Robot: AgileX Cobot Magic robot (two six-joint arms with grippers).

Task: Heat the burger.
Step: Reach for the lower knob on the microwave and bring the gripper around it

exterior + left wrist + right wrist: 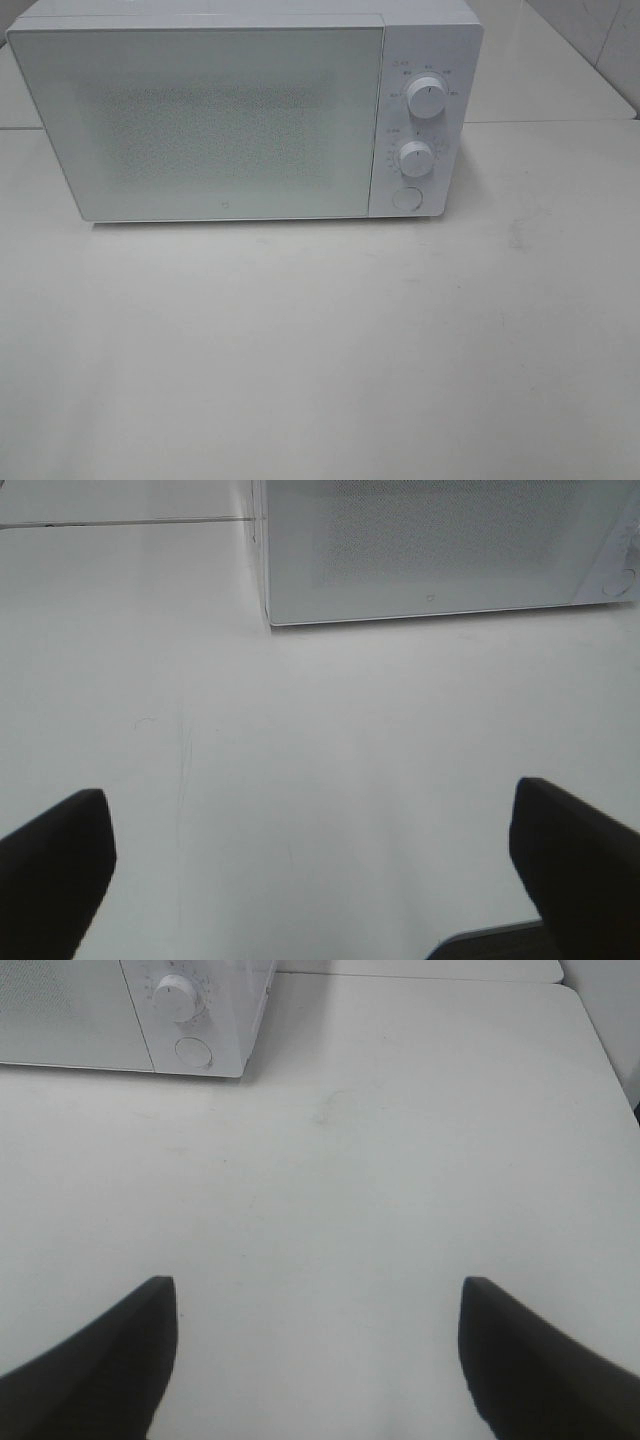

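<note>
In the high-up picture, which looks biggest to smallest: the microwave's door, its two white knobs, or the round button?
1. White speckled microwave door
2. Upper white round knob and lower white round knob, alike
3. Flat white round button

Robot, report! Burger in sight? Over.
Left pincer open, empty. Right pincer open, empty. Burger not in view. Microwave door shut.
</note>
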